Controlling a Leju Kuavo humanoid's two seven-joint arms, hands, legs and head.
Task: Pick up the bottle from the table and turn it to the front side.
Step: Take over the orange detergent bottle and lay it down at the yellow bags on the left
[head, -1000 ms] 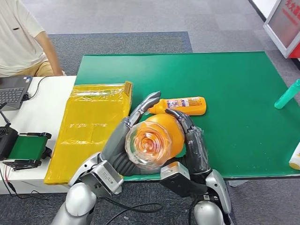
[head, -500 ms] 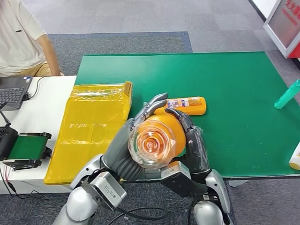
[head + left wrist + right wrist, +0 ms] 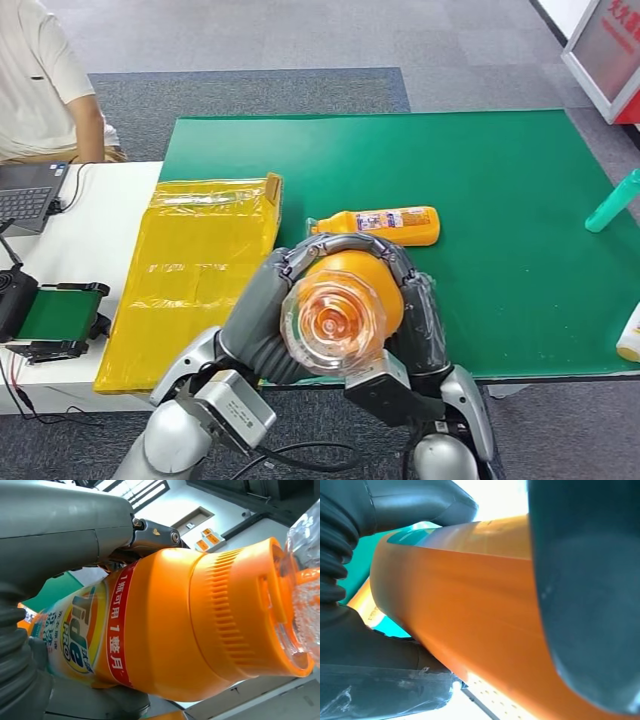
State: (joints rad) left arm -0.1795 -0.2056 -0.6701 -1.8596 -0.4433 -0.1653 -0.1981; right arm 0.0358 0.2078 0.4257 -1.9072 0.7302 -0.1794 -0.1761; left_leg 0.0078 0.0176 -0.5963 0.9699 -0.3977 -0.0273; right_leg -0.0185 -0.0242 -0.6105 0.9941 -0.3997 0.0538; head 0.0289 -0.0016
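An orange Tide bottle with a clear cap is held up above the table's near edge, its cap pointing at the head camera. My left hand wraps it from the left, fingers curled over its top. My right hand grips it from the right. The left wrist view shows the bottle with its label and ribbed orange collar, fingers laid on it. In the right wrist view the orange body lies between my dark fingers and thumb.
A second orange bottle lies on the green mat behind my hands. A yellow bag lies to the left. A teal bottle and a white bottle sit at the right edge. A person sits by a laptop.
My left hand's fingers, raised and apart a second ago, have closed over the top of the bottle. The bottle has shifted slightly right and lower. The person's arm has drawn back.
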